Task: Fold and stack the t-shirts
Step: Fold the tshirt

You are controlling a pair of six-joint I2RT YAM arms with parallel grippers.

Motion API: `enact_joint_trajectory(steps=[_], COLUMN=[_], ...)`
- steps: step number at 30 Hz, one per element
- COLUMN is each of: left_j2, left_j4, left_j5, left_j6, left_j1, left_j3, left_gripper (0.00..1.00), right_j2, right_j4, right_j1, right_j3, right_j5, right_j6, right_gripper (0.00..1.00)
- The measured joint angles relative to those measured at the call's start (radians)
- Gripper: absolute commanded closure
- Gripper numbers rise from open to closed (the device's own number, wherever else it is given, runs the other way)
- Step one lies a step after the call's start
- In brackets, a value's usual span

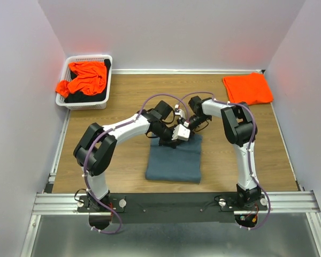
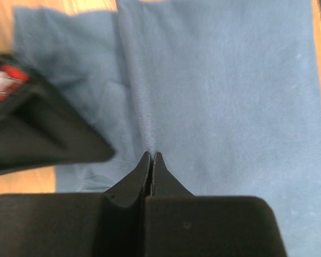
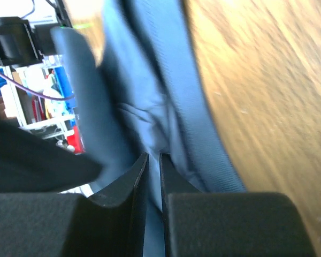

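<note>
The blue shirt (image 1: pixel 174 163) lies folded in the middle of the table (image 1: pixel 125 160). At its far edge the left gripper (image 2: pixel 151 156) is clenched, its tips pinching a crease of the cloth. Just beside it, the right gripper (image 3: pixel 154 158) grasps the same shirt, with cloth between its nearly closed fingers. Farther back, a folded orange shirt (image 1: pixel 247 88) lies at the right, and a crumpled orange shirt (image 1: pixel 85 77) spills from the basket (image 1: pixel 88 105) at the left.
</note>
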Motion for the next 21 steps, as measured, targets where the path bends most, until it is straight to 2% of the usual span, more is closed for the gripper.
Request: enact_joint_trajectory(steps=[6, 21], left_j2=[-0.049, -0.015], left_j4=[-0.006, 0.005], left_j5=[-0.019, -0.088], left_j6=[-0.004, 0.013], left_j1=[-0.004, 0.024], left_j3=[0.008, 0.129], left_gripper=[1.0, 1.0], right_j2=[0.023, 0.023], right_j4=[0.0, 0.002], right_j1=[0.002, 0.004], right_j3=[-0.026, -0.045], right_j5=[-0.008, -0.029], right_j6=[-0.024, -0.045], right_gripper=[0.8, 0.8])
